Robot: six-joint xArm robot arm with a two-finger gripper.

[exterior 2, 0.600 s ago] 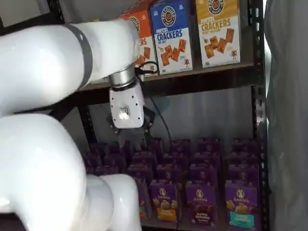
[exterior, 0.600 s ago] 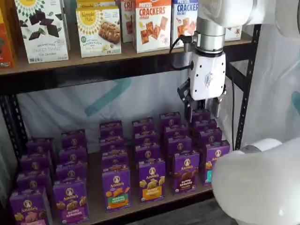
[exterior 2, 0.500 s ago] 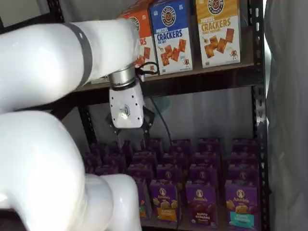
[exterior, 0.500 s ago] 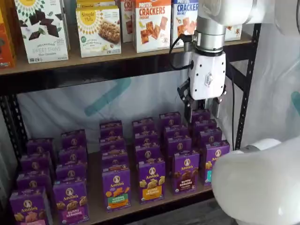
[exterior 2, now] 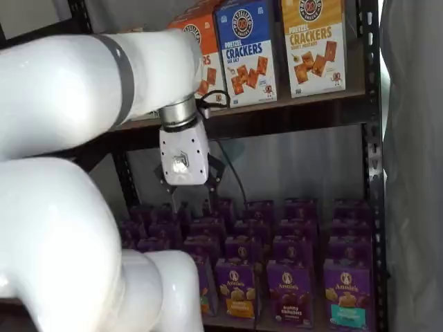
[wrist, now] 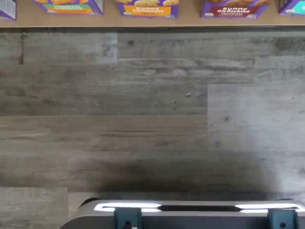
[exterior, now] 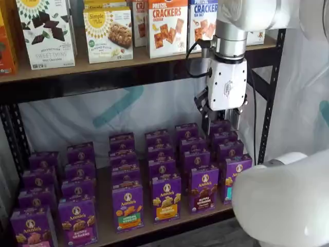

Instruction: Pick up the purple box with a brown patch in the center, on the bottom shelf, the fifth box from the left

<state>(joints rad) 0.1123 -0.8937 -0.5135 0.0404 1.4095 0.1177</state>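
The gripper (exterior: pixel 221 122) hangs in front of the rack, below the upper shelf (exterior: pixel 103 64) and above the floor in front of the purple cartons. Its white body shows in both shelf views, and in a shelf view its two black fingers (exterior: pixel 206 121) stand plainly apart with a clear gap between them — jaws wide, nothing in them. In a shelf view (exterior 2: pixel 191 202) the fingers seem to hang just over the rear cartons toward the left end of the rows.

The purple box (exterior: pixel 204 189) — an Annie's Bunny Grahams carton with dark brown cookies at its centre — stands upright at the front edge of the bottom shelf (exterior: pixel 105 226), towards its right end. Just to its left is a purple carton with an orange band (exterior: pixel 166 197); just to its right, partly hidden by the arm's white link, a purple carton with a teal patch (exterior: pixel 234 177). The gripper is well apart from the purple box, higher up and farther forward.

In the wrist view the grey plank floor (wrist: pixel 152 114) fills most of the picture, and only the base of the purple box (wrist: pixel 233 8) shows along the shelf's front edge.

The upper shelf carries pretzel cracker boxes (exterior: pixel 167 25) and a Simple Mills box (exterior: pixel 108 33).
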